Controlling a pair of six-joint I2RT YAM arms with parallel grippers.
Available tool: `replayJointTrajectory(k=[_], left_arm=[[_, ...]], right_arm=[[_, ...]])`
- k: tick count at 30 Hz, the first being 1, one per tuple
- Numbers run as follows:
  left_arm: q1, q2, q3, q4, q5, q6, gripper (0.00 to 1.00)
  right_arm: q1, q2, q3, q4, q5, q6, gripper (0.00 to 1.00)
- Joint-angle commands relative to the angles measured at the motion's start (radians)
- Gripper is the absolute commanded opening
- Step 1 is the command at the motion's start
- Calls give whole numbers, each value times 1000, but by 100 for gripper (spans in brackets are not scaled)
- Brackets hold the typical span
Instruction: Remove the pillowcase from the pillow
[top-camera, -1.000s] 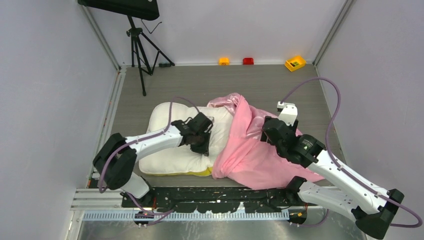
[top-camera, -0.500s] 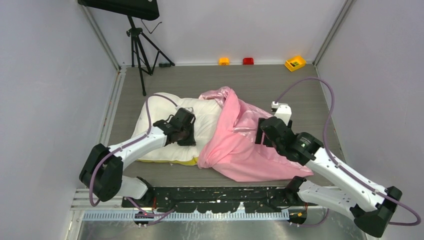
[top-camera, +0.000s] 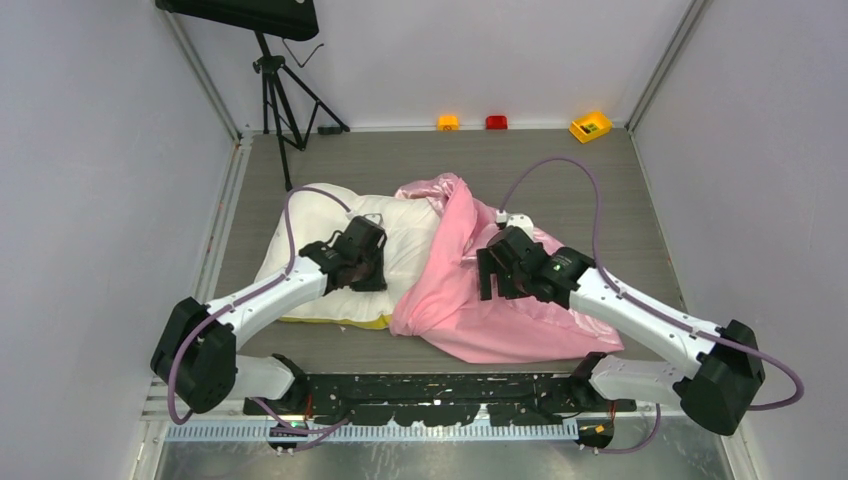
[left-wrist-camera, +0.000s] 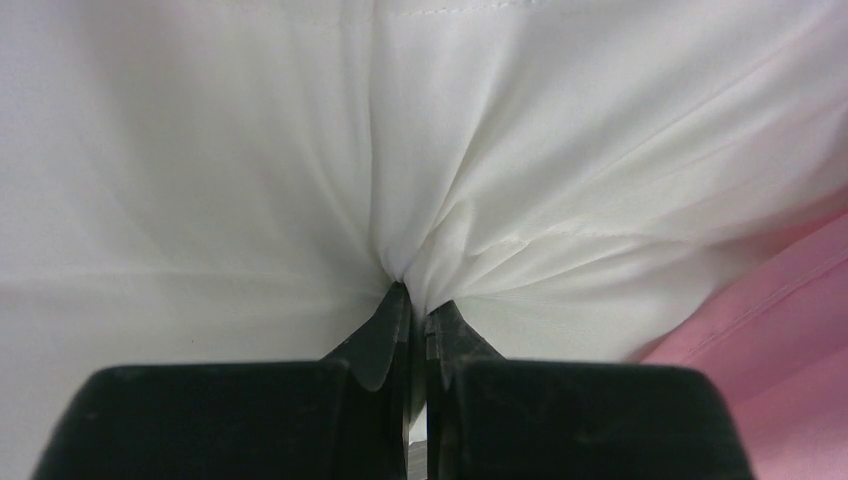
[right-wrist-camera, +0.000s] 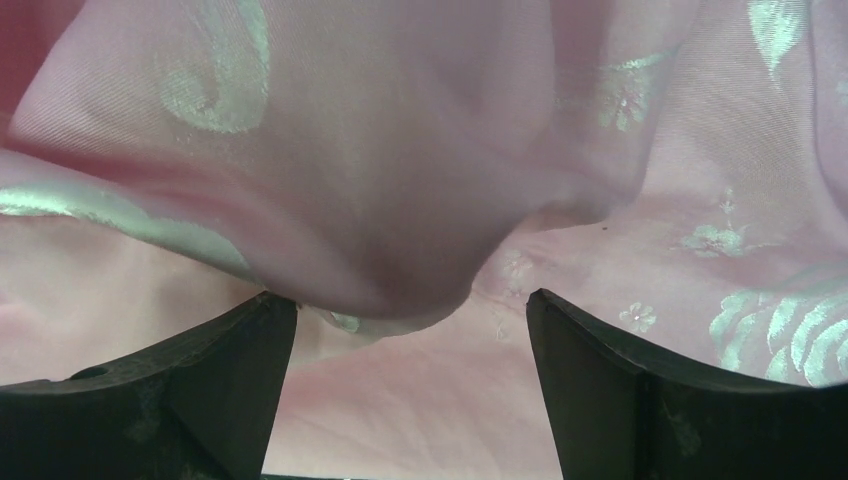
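The white pillow (top-camera: 300, 262) lies on the left half of the table, a yellow edge showing along its near side. The pink satin pillowcase (top-camera: 470, 300) covers its right end and spreads in wrinkles to the right. My left gripper (top-camera: 372, 272) is shut on a pinch of the pillow's white cover (left-wrist-camera: 420, 255), which gathers in folds at the fingertips (left-wrist-camera: 392, 312). My right gripper (top-camera: 492, 288) is open over the pillowcase. Pink fabric (right-wrist-camera: 400, 220) bulges between its spread fingers (right-wrist-camera: 585, 345) without being pinched.
A black tripod (top-camera: 275, 90) stands at the back left. Small yellow (top-camera: 448, 122), red (top-camera: 496, 122) and yellow (top-camera: 590, 126) items sit along the far wall. Side walls close in left and right. A purple cable (top-camera: 560, 175) loops above my right arm.
My left gripper has dragged the pillow to the left, the pillowcase shifting with it. My right gripper has let go of the pink fabric and moved left.
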Motion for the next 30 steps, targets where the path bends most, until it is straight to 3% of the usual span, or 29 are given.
replayJointTrajectory(k=[1,9,16,22,23,26,28,30], left_arm=[[9,-29,1,-17,-34,3,0],[9,-78,-1,-32,-77,1,0],[9,-91,5,-40,-88,2,0],[10,-97,3,-48,-103,3,0],[10,-101,2,-48,-104,5,0],[9,-112,2,-53,-116,8,0],[10,-124,9,-65,-134,12,0],[9,-139,11,-78,-160,19,0]], right_arm=[[-3,54,6,57,-12,-16,90],[6,160,36,48,75,-8,91],[12,180,34,71,-8,-30,91],[16,141,-13,85,91,28,88],[15,110,-21,95,102,31,81],[15,26,-37,140,81,17,29],[16,-34,-48,170,72,7,9],[16,-86,-54,173,107,5,0]])
